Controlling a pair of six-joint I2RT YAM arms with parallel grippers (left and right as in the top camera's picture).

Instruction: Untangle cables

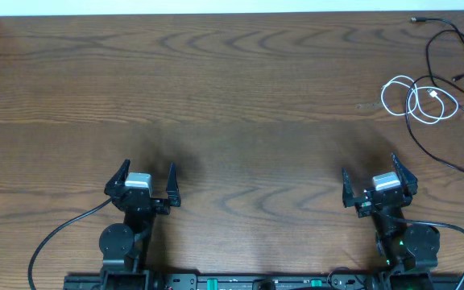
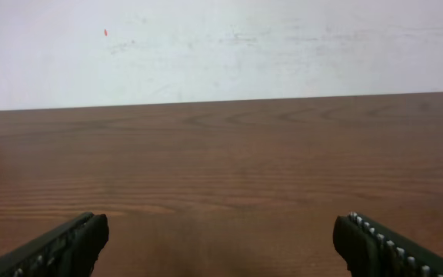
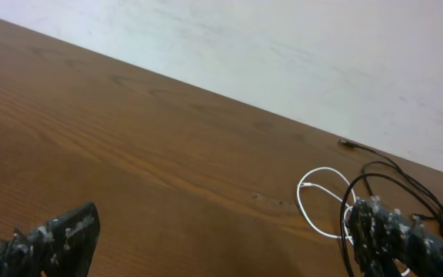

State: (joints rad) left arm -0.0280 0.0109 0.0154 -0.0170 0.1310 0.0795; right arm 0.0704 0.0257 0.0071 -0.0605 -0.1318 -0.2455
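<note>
- Lying overlapped, black cable and white cable are caught overhead and by the right wrist only.
- Left gripper and right gripper are spread wide, empty.

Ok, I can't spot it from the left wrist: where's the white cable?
Overhead, far right of the table, the white cable lies coiled and crossing the black cable, ahead of the right claw.

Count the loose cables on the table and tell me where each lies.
2. The white cable is coiled near the far right corner of the table; the black cable loops across it and trails toward the right edge, where some may be hidden.
</note>
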